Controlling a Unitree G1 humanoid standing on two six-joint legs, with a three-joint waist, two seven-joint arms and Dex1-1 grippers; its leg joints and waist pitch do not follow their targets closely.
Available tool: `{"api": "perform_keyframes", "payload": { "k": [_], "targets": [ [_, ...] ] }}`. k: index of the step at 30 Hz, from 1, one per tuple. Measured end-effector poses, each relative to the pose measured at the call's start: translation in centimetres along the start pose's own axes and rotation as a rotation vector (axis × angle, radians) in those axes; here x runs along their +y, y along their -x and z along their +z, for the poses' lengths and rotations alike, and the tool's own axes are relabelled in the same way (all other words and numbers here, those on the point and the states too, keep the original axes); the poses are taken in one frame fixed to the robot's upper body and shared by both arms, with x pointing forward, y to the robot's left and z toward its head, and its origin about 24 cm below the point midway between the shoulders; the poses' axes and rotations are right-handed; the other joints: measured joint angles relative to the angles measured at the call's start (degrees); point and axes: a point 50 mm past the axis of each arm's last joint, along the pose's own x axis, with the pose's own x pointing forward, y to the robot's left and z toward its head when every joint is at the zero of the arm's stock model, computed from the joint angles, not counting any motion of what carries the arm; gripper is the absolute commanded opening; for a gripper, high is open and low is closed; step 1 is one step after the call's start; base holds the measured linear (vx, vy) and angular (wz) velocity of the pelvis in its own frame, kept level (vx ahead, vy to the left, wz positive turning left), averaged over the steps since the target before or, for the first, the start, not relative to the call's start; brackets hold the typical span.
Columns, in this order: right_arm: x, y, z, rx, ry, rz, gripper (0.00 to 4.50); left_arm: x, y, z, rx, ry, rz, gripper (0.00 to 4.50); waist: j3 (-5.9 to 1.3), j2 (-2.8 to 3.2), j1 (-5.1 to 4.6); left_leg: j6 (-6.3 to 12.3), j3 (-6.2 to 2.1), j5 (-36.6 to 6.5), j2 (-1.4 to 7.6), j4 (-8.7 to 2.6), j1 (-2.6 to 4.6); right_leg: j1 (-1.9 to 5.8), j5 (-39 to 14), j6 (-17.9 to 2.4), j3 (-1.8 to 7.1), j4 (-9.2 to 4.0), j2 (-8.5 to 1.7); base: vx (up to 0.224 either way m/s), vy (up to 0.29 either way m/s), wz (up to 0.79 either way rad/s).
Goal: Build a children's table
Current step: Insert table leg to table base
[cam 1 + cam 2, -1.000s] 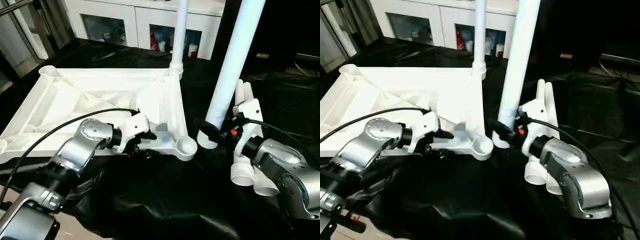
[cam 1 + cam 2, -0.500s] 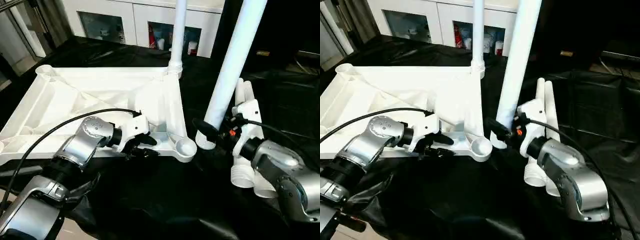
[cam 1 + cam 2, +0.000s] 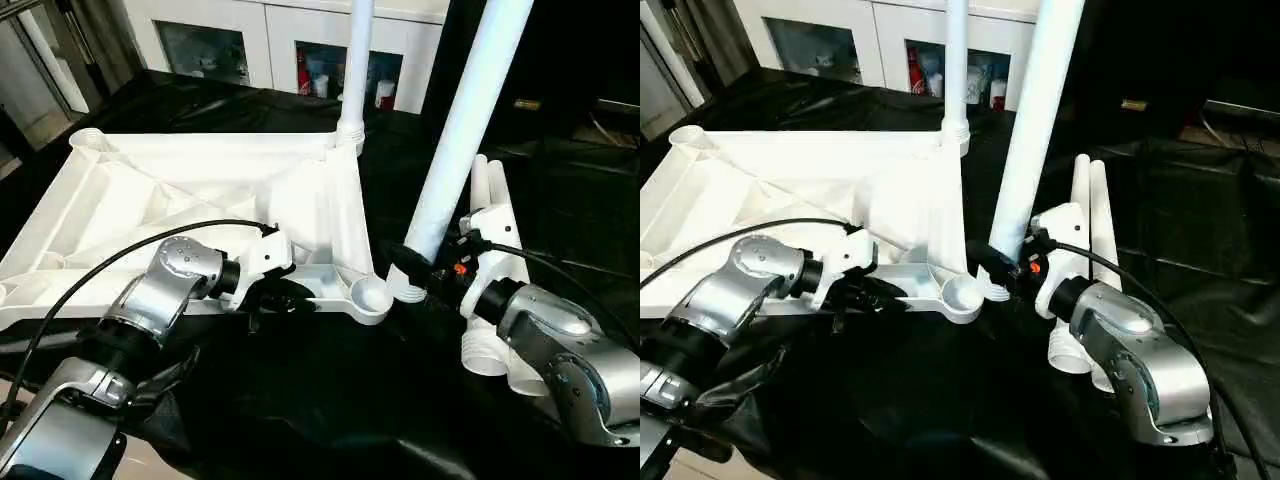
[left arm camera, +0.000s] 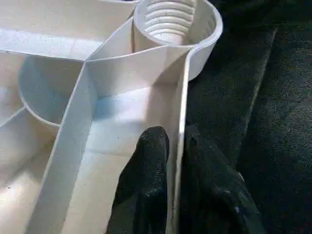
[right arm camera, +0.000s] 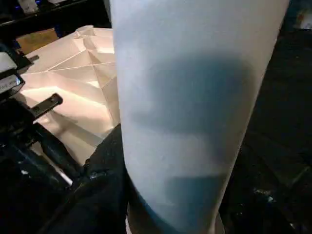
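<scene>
Left wrist view shows the left pincer (image 4: 176, 161) now pinched together on the near rim of the upturned white ribbed plastic children's table (image 3: 200, 190), having closed from wide apart, beside its empty threaded corner socket (image 3: 375, 295). Right pincer (image 3: 425, 272) stays clamped on a long white tapered leg (image 3: 455, 140), its foot nearly touching that socket. Braced, the table seems ready for insertion.

Both forearms are rounded silver metal with black joints. White housings carry each black-fingered end effector: left end effector (image 3: 285, 297), right end effector (image 3: 415, 268) (a small orange-red mark beside it). Black cables loop over both wrists.
</scene>
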Motion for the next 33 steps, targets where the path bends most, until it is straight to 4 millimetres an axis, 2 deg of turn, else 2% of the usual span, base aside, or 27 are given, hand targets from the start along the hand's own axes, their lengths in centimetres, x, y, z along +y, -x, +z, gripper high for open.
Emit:
{"api": "perform_keyframes", "payload": {
  "k": [6, 15, 19, 25, 30, 33],
  "targets": [
    [0.1, -0.1, 0.0, -0.002, -0.003, 0.003, 1.93, -0.5, 0.0, -0.1, -0.009, -0.008, -0.005, 0.01, 0.01, -0.03, -0.26, 0.01, 0.05, 0.0, 0.01, -0.03, 0.0, -0.01, 0.0, 0.0, 0.03, -0.08, 0.0, 0.0, 0.0, 0.0],
    [0.9, -1.2, 0.1, -0.008, -0.017, 0.057, 1.93, -1.0, -0.6, 0.0, -0.02, -0.014, 0.031, 0.0, -0.01, -0.01, -0.37, 0.0, 0.11, 0.0, 0.02, -0.11, 0.07, 0.02, 0.0, 0.0, 0.02, -0.05, 0.0, 0.0, 0.0, 0.0],
    [1.0, -1.9, -1.1, 0.041, -0.036, 0.094, 1.93, -1.2, -1.1, 0.3, -0.029, -0.008, 0.065, 0.0, -0.02, -0.03, -0.36, 0.0, 0.17, 0.0, 0.03, -0.09, 0.12, 0.04, 0.0, 0.0, 0.06, 0.0, -0.01, 0.0, 0.0, 0.0],
    [0.8, -2.6, -1.1, 0.063, -0.007, 0.115, 1.93, -1.4, -1.3, 0.3, -0.032, -0.004, 0.081, 0.0, -0.04, -0.04, -0.41, 0.11, 0.2, 0.1, 0.05, -0.09, 0.13, 0.04, 0.0, 0.0, 0.05, 0.05, -0.01, 0.0, 0.0, 0.0],
    [0.4, -3.3, -1.1, 0.062, 0.005, 0.124, 1.93, -1.6, -1.2, 0.3, -0.034, -0.001, 0.09, 0.0, -0.04, -0.04, -0.76, 0.29, 0.25, 0.2, 0.06, -0.1, 0.12, 0.01, 0.0, 0.0, 0.06, 0.03, -0.01, 0.0, 0.0, 0.0],
    [0.3, -3.9, -1.1, 0.06, 0.011, 0.138, 1.93, -1.6, -1.1, 0.2, -0.031, 0.007, 0.101, 0.0, -0.03, -0.05, -1.31, 0.28, 0.25, 0.2, 0.08, -0.09, 0.12, 0.01, 0.0, 0.0, 0.06, 0.05, 0.0, 0.0, 0.0, 0.0]
  ]
}}
